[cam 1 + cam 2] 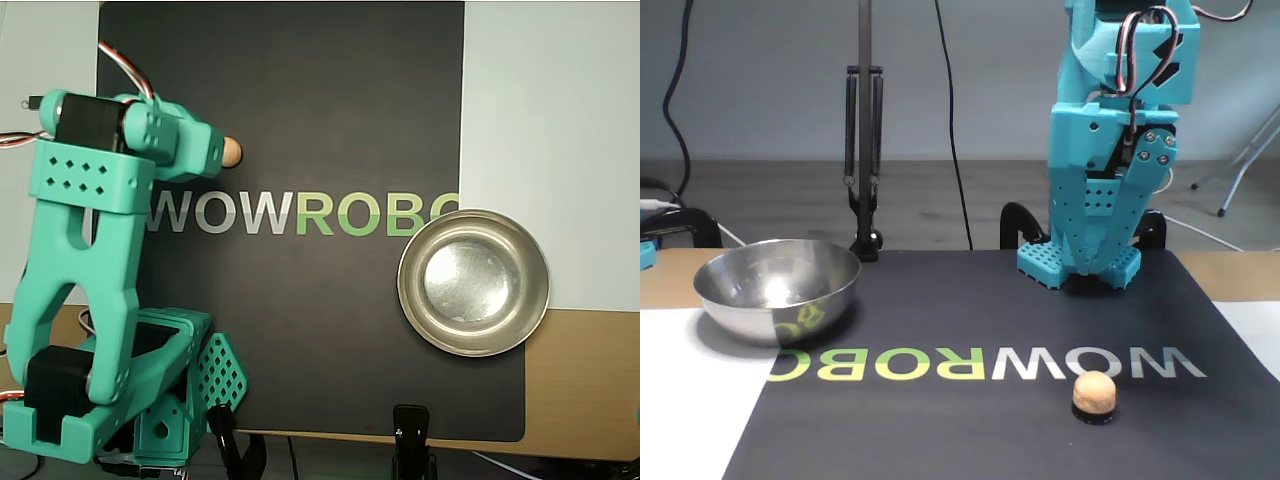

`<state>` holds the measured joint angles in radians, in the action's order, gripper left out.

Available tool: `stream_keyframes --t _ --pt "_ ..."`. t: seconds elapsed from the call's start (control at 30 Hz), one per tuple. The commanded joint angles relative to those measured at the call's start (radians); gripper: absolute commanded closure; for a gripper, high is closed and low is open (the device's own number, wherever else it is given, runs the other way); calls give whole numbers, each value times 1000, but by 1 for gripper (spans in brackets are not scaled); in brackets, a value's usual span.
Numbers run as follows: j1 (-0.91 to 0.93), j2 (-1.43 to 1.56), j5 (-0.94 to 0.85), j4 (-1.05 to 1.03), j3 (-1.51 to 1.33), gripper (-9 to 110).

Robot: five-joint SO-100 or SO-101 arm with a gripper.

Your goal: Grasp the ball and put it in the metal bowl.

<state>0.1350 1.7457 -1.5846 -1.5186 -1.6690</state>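
Note:
The ball [1095,392], small and pale tan-orange, sits on a small dark ring on the black mat, just in front of the lettering. In the overhead view only its edge [233,151] peeks out past the tip of my teal gripper [218,150]. In the fixed view the gripper [1102,272] hangs pointing down, above and behind the ball and not touching it; its jaws look closed and hold nothing. The metal bowl [408,285] stands empty on the mat's right edge in the overhead view, and at the left in the fixed view [770,300].
The black mat [300,330] carries WOWROBO lettering. The arm's teal base [150,400] sits at the lower left in the overhead view. Black clamps [412,430] grip the mat's far edge in the fixed view. A thin stand [864,150] and cables rise behind the bowl.

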Motion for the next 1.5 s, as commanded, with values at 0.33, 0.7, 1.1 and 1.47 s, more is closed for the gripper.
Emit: stream_keyframes --t 0.33,0.7,1.1,1.47 --pt "5 3 -6 187 -130 101" --pt "18 3 -6 397 -298 101" --pt "18 2 -6 442 -337 101" --pt "18 0 -6 453 -337 100"
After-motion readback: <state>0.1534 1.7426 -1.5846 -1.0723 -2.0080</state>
